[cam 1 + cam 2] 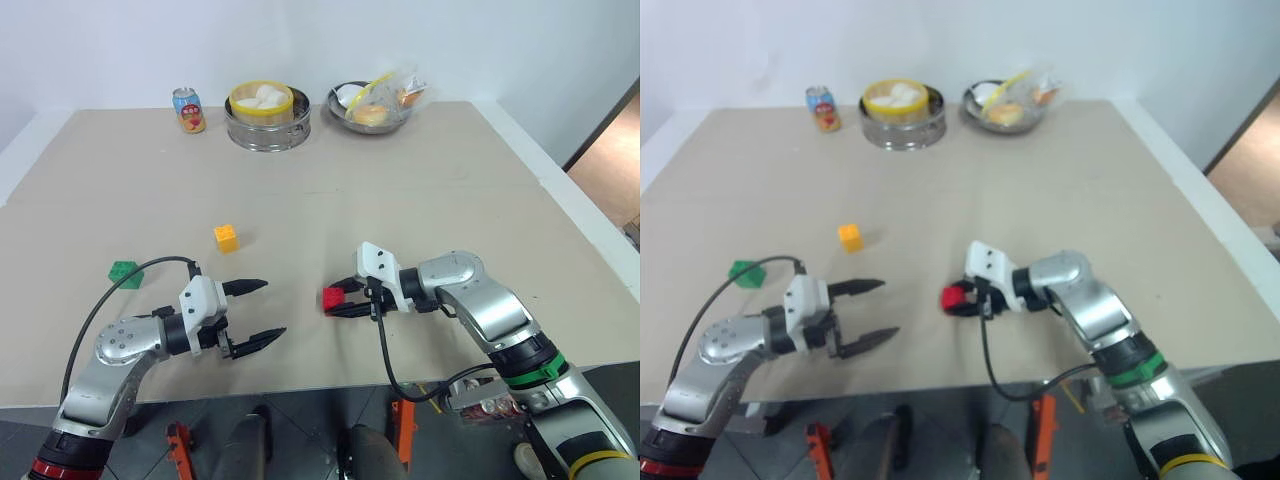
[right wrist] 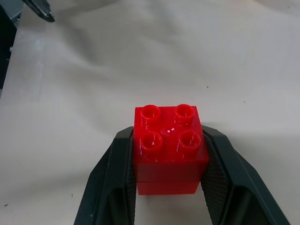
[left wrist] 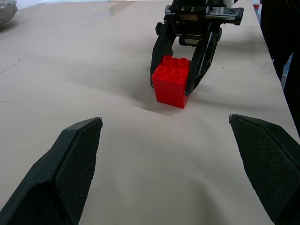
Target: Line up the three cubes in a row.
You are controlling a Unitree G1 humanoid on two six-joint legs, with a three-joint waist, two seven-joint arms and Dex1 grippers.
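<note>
Red studded plastic cube (image 2: 169,150) sits clamped in the right gripper (image 1: 345,301) near the beige table's (image 1: 400,190) front edge; the left gripper (image 1: 258,312) gapes empty, bare tabletop between them

Red cube in the right tool's grip

The right tool (image 2: 169,187) clamps the red cube (image 2: 169,147) between its black fingers (image 2: 112,180), studs up, over the pale bench (image 2: 140,56).

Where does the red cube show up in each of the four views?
Left eye view: red cube, centre, in the right pincer.
Right eye view: centre-left.
Left wrist view: upper middle, resting on the table.
Right wrist view: lower centre, between the fingers.
Shared landmark: the right pincer clamping it.
</note>
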